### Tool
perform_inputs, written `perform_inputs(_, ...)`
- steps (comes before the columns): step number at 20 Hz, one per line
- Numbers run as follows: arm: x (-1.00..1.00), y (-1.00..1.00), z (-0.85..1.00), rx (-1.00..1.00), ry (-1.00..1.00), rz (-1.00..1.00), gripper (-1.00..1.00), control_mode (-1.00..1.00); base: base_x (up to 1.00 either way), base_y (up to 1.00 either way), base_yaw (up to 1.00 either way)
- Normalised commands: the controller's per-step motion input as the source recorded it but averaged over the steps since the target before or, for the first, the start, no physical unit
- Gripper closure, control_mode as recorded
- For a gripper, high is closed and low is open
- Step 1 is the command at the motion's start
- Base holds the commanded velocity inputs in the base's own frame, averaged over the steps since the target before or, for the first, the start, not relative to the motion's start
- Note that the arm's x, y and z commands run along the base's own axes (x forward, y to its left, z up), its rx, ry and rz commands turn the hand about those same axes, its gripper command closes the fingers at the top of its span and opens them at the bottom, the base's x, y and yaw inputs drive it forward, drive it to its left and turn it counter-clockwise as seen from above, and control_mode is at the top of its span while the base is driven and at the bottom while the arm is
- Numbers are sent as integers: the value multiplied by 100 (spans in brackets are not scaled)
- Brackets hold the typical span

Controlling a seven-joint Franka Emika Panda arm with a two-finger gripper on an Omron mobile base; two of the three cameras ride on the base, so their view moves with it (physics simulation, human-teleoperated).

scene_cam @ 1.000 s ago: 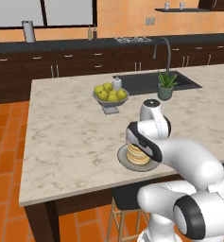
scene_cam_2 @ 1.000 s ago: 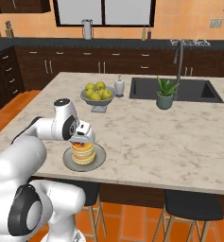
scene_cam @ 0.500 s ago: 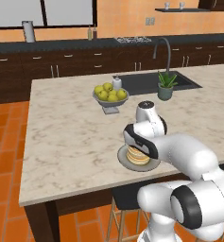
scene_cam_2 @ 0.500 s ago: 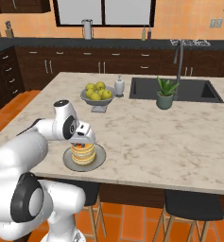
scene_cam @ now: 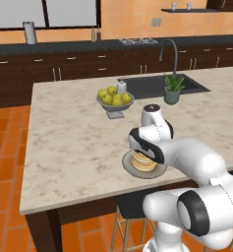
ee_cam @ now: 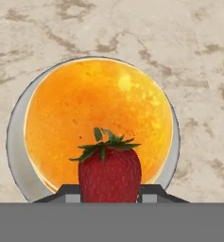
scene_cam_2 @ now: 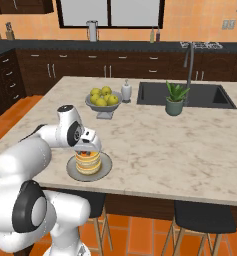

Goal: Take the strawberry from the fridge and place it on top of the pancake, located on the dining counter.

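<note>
I have the pincer (ee_cam: 108, 191) right above the pancake (ee_cam: 98, 123) on its plate (ee_cam: 15, 142) at the counter's (scene_cam: 69, 142) near edge, so the berry drops centrally. The strawberry (ee_cam: 109, 172) sits between the fingertips; whether they grip it or have let go, I cannot tell.

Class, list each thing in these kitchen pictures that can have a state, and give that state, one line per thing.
strawberry: on its side between the jaws, over the pancake
pancake: stacked on the plate, top bare
plate: on the dining counter, holding the pancake
gripper: jaws close around the strawberry
fruit bowl: full of yellow-green fruit
faucet: no water seen
dining counter: carries all these
</note>
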Motion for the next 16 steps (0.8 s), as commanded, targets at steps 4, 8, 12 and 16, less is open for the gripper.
perform_inputs(4, 0, 0, 0, 0, 0, 0, -100, -100, 0, 0, 0)
perform_inputs(8, 0, 0, 0, 0, 0, 0, -100, -100, 0, 0, 0)
perform_inputs(12, 0, 0, 6, 0, -1, 0, -100, -100, 0, 0, 0)
perform_inputs(16, -20, 0, 74, 0, -16, 0, -100, -100, 0, 0, 0)
